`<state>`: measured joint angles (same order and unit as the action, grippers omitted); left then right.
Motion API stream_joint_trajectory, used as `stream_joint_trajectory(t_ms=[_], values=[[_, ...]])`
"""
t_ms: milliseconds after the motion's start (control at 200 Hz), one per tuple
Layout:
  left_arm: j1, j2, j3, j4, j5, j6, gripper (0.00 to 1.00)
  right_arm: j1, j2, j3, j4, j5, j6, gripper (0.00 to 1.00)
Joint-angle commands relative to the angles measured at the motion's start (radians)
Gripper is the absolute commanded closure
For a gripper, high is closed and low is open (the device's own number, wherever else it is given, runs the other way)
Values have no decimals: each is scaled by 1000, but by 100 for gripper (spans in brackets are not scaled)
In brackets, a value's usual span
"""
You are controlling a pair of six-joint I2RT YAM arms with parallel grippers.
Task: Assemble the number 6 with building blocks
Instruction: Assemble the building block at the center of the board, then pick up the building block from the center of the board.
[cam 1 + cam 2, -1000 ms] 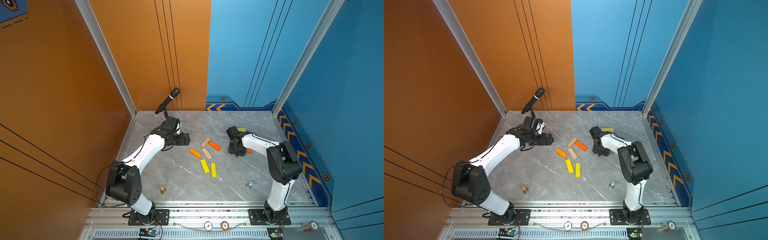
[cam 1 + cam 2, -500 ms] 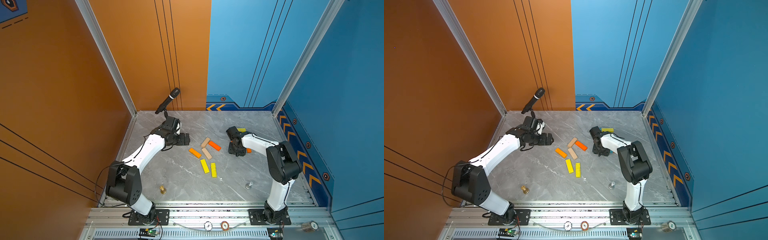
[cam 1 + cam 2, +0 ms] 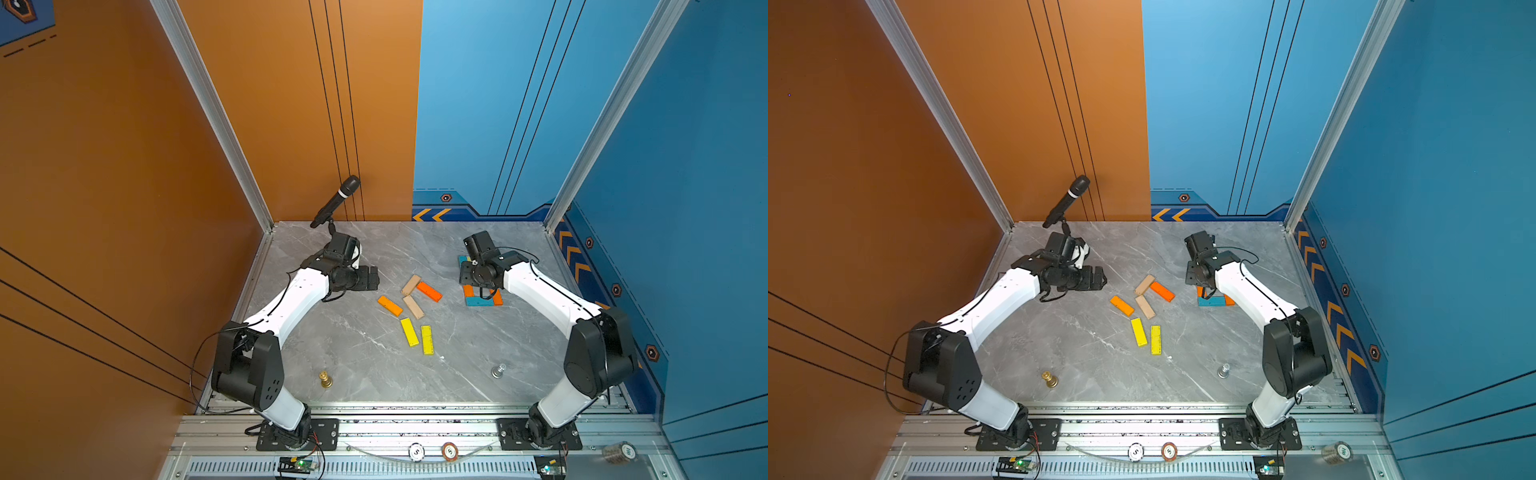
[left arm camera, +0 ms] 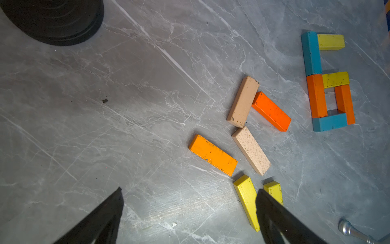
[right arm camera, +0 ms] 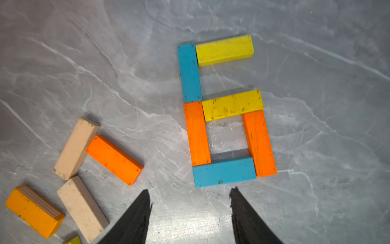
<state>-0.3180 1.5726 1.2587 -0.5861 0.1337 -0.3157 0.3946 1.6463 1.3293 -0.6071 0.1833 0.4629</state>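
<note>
Bench (image 3: 365, 365) with the numeral 6 laid flat on the right-arm side, as I see it from the right wrist. It is built of six building blocks: a blue upright (image 5: 189, 72), a yellow top bar (image 5: 224, 49), a yellow middle bar (image 5: 232, 104), a left orange upright (image 5: 197, 133), a right orange upright (image 5: 258, 143) and a blue base bar (image 5: 223, 172). The right claw (image 5: 191, 190) stands open and empty, its tips just short of the blue base bar. The left claw (image 4: 189, 189) is spread wide, also empty, above bare bench with one finger near the two loose yellow blocks (image 4: 247, 200) (image 4: 274, 190). As I judge it, the main hazard is that the blocks only butt together. Any low forward or sideways move of the right claw would push the base bar and open the loop. In both top views the right arm hangs over the figure, so a drop there could scatter it. A careless left sweep would drive the spares towards the numeral. The count is twelve blocks, six placed and six loose. The loose ones are the two yellow, two pale wood (image 4: 242, 101) (image 4: 251, 151) and two orange (image 4: 271, 111) (image 4: 213, 155). By colour that makes four orange, four yellow, two blue and two pale. I also count one gold chess piece (image 3: 325, 379), one silver chess piece (image 3: 498, 370) and one microphone (image 3: 336, 201).
</note>
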Motion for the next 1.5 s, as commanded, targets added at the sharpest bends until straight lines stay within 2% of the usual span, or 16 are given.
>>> stream_joint_trajectory(t_ms=[0,55,145,330,516,626,926,1151,1292,1497], values=[[11,-4,4,5,-16,-8,2,9,14,26,74,-98,-105,34],[14,-9,1,5,-25,-8,2,15,52,71,57,-160,-128,34],[22,-20,-2,5,-43,-8,2,46,132,154,12,-194,-172,33],[57,-37,-12,5,-86,-22,2,112,303,292,-58,-216,-212,33],[114,-49,-13,9,-74,-36,2,141,420,389,-81,-260,-208,32],[131,-51,-16,9,-65,-37,2,150,493,422,-103,-241,-248,33],[133,-20,-8,10,-27,-31,2,121,533,404,-157,-245,-452,37],[122,-4,-3,9,-15,-17,2,107,566,404,-167,-246,-517,40],[109,-6,-3,9,-27,-2,2,101,573,406,-171,-250,-530,45],[85,26,18,-17,-26,26,2,99,588,413,-179,-262,-530,58]])
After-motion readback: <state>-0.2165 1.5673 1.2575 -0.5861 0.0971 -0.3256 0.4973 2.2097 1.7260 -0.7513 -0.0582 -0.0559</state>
